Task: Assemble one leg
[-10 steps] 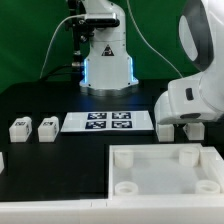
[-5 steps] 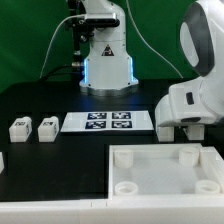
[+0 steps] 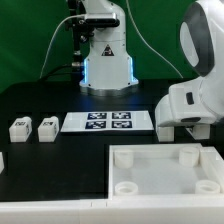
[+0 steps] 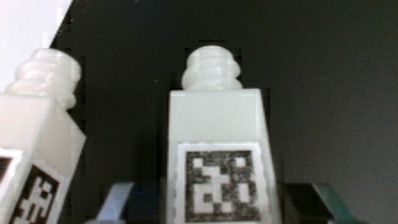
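Observation:
In the wrist view a white leg (image 4: 217, 130) with a black-and-white tag and a ribbed peg on its end lies between my fingers. My gripper (image 4: 221, 198) is closed on the leg. A second look-alike leg (image 4: 39, 120) lies beside it. In the exterior view my gripper (image 3: 180, 128) is low over the table behind the tray, and both of these legs show beneath the hand. Two more legs (image 3: 18, 128) (image 3: 47, 127) lie at the exterior view's left.
The large white tray (image 3: 150, 158) with round corner sockets lies in front of the gripper. The marker board (image 3: 108, 122) lies between the left legs and my gripper. The robot base (image 3: 105, 60) stands at the back. A white piece (image 3: 2, 160) shows at the left edge.

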Available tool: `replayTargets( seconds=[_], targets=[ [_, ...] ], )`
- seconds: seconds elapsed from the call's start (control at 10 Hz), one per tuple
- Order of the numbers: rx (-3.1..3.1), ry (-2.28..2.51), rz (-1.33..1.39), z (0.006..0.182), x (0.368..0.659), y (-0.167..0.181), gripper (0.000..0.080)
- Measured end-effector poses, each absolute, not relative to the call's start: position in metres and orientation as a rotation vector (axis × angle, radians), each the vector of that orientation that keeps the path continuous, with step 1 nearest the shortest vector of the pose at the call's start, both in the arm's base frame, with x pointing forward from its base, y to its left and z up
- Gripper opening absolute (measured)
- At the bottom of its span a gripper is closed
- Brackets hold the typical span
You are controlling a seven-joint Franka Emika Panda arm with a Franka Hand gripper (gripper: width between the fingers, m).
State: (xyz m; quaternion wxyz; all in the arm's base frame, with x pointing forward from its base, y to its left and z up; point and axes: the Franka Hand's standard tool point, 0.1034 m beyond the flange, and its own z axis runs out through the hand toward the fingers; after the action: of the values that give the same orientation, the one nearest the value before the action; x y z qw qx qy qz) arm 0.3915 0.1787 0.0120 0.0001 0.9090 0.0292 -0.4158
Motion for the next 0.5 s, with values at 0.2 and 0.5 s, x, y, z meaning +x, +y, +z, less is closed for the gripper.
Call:
replayTargets(
  seconds=[0.2,0.5],
  targets=[
    [2.855,0.092,-1.306,0.012,0.3915,0.1787,0.0289],
    [2.869,0.112,-1.297,0.0166,0.397,0.1746,0.029]
  ],
)
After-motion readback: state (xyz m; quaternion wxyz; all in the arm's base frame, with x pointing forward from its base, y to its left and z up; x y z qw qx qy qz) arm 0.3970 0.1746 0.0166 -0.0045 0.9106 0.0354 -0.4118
